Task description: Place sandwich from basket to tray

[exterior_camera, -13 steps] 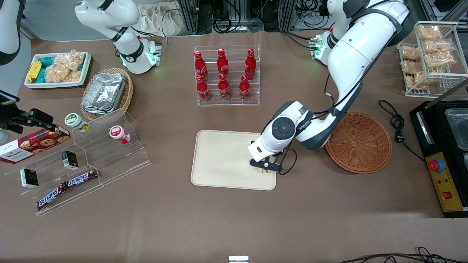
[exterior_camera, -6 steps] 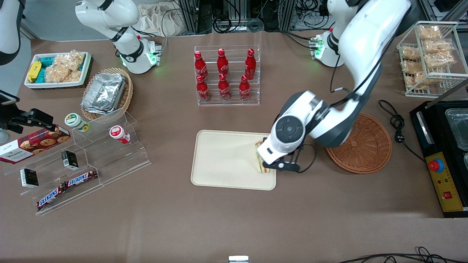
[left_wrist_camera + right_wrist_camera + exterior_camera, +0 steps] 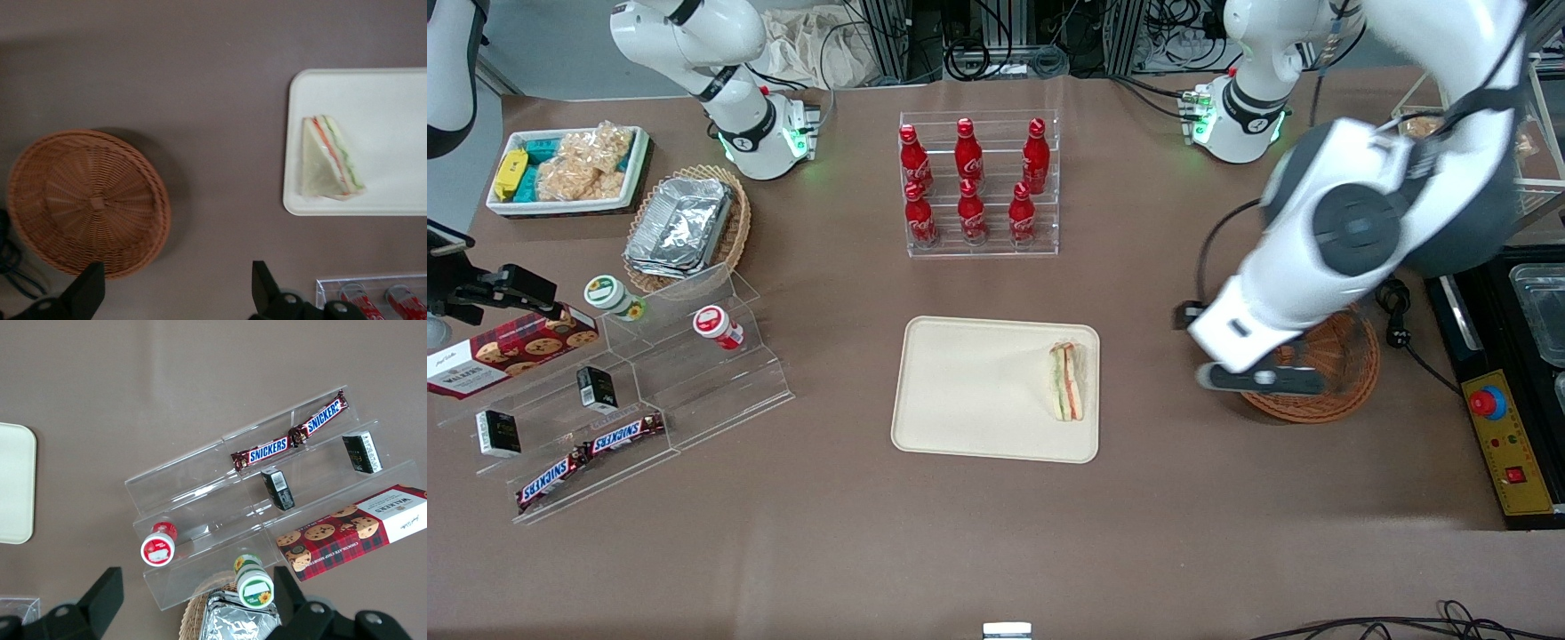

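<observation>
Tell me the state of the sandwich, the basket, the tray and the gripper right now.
sandwich: lying on the tray, released.
basket: empty.
tray: holds only the sandwich, near its basket-side edge.
gripper: open, empty, raised above the basket's edge.

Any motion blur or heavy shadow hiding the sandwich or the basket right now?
Front view: the sandwich on the tray is sharp; the raised arm and tool are smeared and cover part of the basket. Left wrist view: soft overall, basket casts a dark shadow, sandwich unshadowed, tool open.
</observation>
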`<action>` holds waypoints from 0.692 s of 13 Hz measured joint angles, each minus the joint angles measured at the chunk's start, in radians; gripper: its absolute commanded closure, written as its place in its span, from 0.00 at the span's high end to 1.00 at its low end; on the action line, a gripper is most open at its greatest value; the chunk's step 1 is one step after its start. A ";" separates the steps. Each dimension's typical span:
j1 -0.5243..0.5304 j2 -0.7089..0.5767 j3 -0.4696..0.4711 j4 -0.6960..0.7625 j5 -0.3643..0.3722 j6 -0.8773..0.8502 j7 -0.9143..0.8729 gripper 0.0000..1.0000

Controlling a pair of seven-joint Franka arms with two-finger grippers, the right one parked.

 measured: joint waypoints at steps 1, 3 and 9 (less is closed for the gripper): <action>0.031 -0.035 0.008 -0.012 -0.003 -0.011 0.004 0.99; 0.086 -0.096 0.013 -0.026 -0.004 -0.076 0.012 0.99; 0.131 -0.146 0.061 -0.034 -0.004 -0.148 0.084 0.99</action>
